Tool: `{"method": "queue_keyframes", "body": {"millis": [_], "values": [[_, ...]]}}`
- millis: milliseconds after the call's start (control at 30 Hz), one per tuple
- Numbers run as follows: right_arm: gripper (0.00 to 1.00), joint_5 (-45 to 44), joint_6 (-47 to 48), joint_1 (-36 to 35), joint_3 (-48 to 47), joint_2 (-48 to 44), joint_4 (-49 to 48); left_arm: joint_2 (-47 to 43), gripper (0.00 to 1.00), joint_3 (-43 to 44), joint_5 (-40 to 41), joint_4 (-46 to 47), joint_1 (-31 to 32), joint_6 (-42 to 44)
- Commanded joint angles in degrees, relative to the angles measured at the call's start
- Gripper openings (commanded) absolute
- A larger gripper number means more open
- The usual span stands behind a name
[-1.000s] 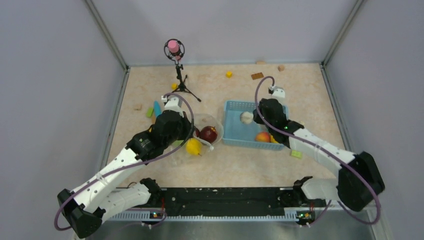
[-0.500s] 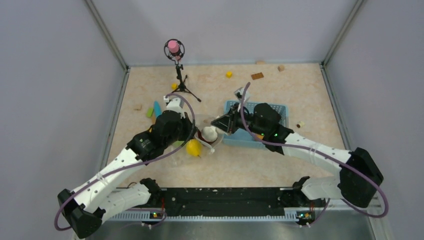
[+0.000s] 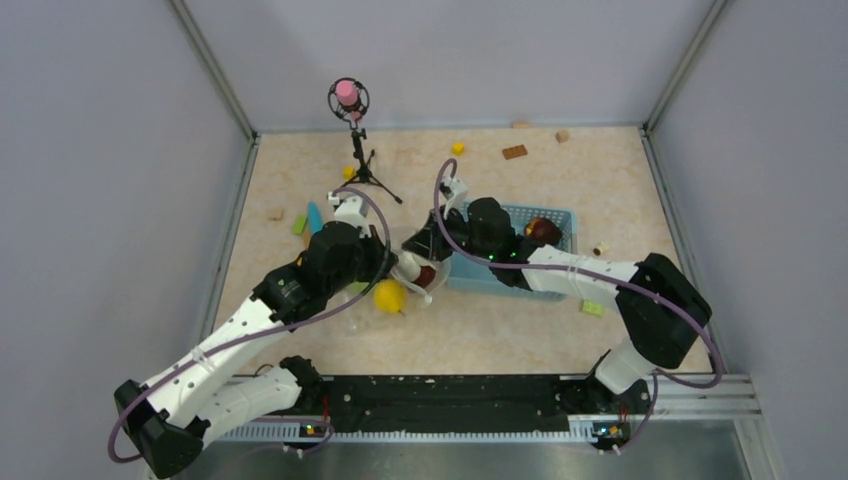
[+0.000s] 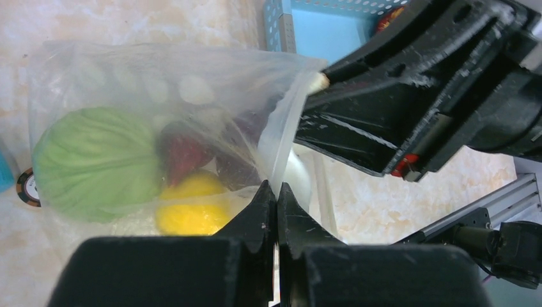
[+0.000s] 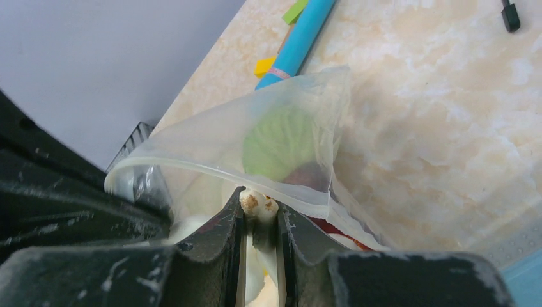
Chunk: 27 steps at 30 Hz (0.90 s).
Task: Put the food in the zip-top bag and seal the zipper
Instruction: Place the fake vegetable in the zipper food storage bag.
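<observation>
Left jaws are pinching shut on the clear dotted plastic bag (image 3: 372, 298) on the tabletop (image 3: 480, 330). A dark red toy apple (image 3: 543, 230) is waiting in the light-blue mesh basket (image 3: 520, 208).

Left wrist: a green round toy fruit (image 4: 96, 163) is sitting inside the bag.

Right wrist: right jaws are squeezing a white toy piece (image 5: 259, 203) at the open zipper (image 5: 192, 165).

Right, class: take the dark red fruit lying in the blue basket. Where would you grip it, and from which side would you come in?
Probably from straight above, with the jaws closing across the widest part of the dark red fruit. It is rounded and sits low near the far right corner of the blue basket, so the walls would likely block a sideways approach.
</observation>
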State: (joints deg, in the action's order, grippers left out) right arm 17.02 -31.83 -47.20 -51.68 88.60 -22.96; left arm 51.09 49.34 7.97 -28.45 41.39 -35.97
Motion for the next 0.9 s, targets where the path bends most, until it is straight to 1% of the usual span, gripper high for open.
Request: {"method": "queue_keyframes", "body": {"millis": [0,200,400,533,600,633,700,800,867], "values": [[0.0,-4.65,-1.69,-1.43,-6.15,3.55,-3.27,-0.76,0.0,-0.46,-4.2,5.78,0.1,0.69],[0.0,-14.63,-4.32,-4.15,-10.35,8.25,-1.61,-0.35,0.0,-0.47,-5.84,6.35,0.1,1.33],[0.0,-27.23,-3.65,-9.17,-15.26,10.86,7.08,-1.32,0.0,-0.8,-6.73,6.72,0.1,1.38],[0.0,-34.46,-4.18,-10.99,-16.36,11.77,11.38,-2.41,0.0,-1.13,-7.64,7.19,0.14,1.18],[0.0,-36.58,-4.63,-11.12,-17.19,12.42,14.18,-3.07,0.0,-1.37,-7.7,7.38,0.1,1.12],[0.0,-36.56,-4.83,-11.12,-17.18,12.57,14.62,-3.43,0.0,-1.48,-7.68,7.66,0.11,1.08],[0.06,-34.03,-5.51,-11.11,-16.39,12.21,13.54,-4.3,0.0,-2.0,-7.48,8.1,0.11,1.1],[0.16,-23.1,-4.36,-11.08,-12.83,10.61,5.15,-4.9,0.0,-2.1,-5.26,7.45,0.11,0.58],[0.21,-16.5,-3.45,-11.09,-11.23,9.34,0.98,-5.17,0.0,-1.96,-3.88,6.74,0.11,0.23]]}}
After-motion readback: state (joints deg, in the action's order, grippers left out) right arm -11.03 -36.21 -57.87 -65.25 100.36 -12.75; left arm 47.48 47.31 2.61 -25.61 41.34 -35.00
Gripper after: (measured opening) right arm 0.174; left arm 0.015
